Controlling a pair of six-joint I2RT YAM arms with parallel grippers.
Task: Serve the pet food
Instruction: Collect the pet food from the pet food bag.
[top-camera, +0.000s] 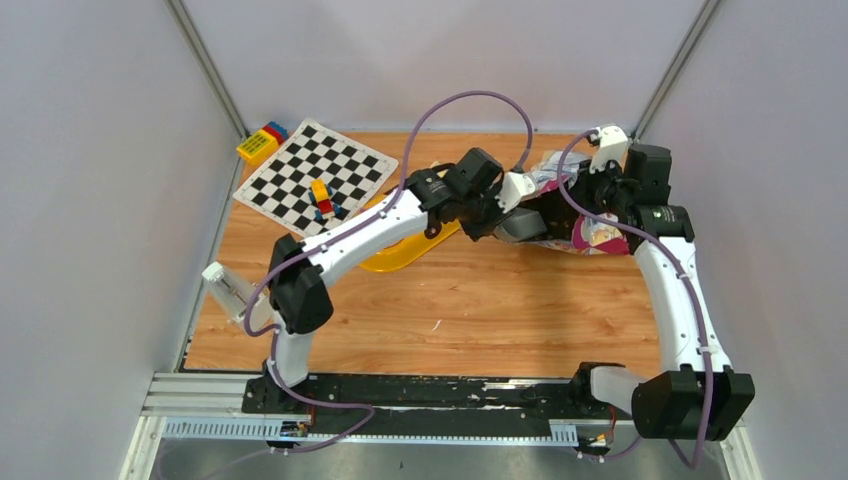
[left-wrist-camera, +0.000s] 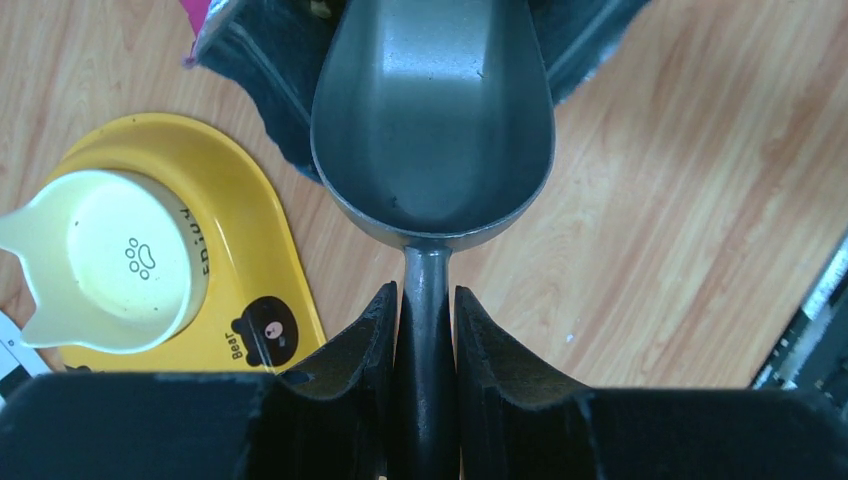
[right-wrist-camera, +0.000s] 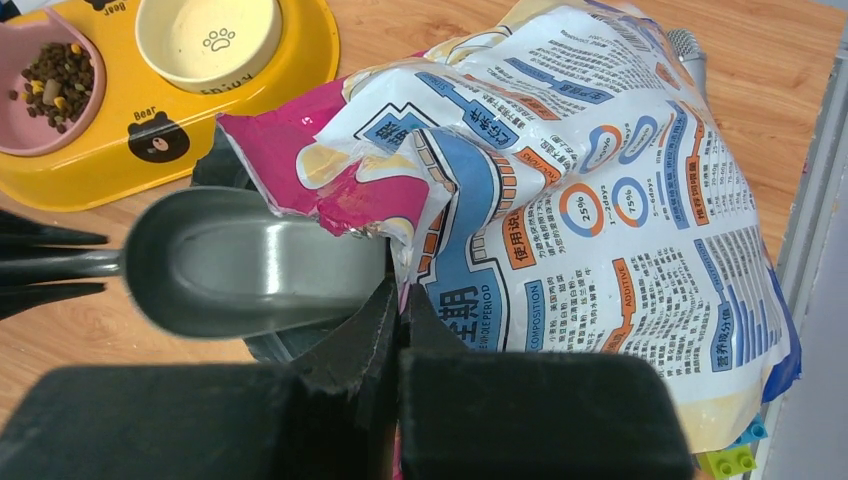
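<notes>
Left gripper (left-wrist-camera: 426, 305) part-closed, pinching scoop (left-wrist-camera: 432, 110) by its handle; scoop's front sits in bag (right-wrist-camera: 600, 200) mouth. Right gripper (right-wrist-camera: 400, 300) pressed together on bag's torn edge. Some kibble (right-wrist-camera: 52, 75) visible in pink bowl (right-wrist-camera: 30, 125) of feeder (right-wrist-camera: 310, 50).

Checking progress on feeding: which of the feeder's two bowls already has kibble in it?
The pink bowl; kibble lies in it, while the cream paw-print bowl beside it is empty.
</notes>
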